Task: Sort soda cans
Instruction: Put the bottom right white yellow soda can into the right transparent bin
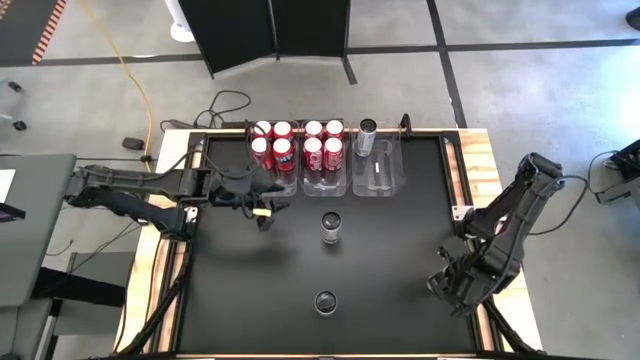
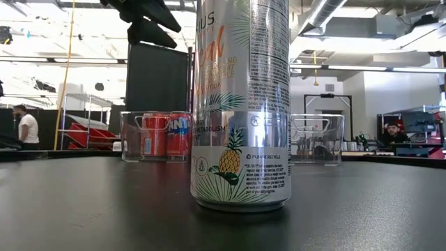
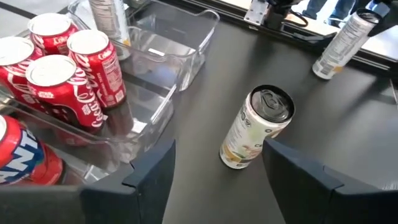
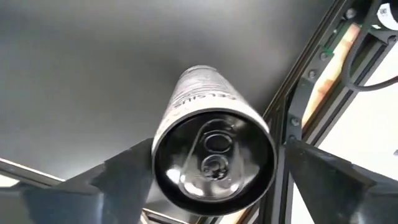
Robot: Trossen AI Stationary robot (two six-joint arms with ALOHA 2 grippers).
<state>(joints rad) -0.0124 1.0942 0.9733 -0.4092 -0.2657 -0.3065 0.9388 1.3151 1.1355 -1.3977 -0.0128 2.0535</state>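
Several red soda cans (image 1: 272, 145) stand in two clear bins at the far edge, and more red cans (image 1: 322, 146) fill the second. One silver can (image 1: 367, 136) stands in the third bin (image 1: 385, 172). A silver can (image 1: 330, 228) stands upright mid-table, another (image 1: 325, 302) near the near edge. A further silver can (image 4: 211, 155) stands at the table's right edge. My right gripper (image 1: 447, 283) is over it, open, pointing down, a finger on each side of its top; a gap shows beside one finger (image 4: 323, 177). My left gripper (image 1: 262, 207) hovers open near the red-can bins, the mid-table can (image 3: 258, 127) ahead of it.
The near silver can (image 2: 240, 104) fills the low view and hides the one behind it. Cables and the raised table rail (image 4: 292, 106) run close beside my right gripper. Bare black tabletop (image 1: 230, 290) lies to the left. People sit in the room beyond the table.
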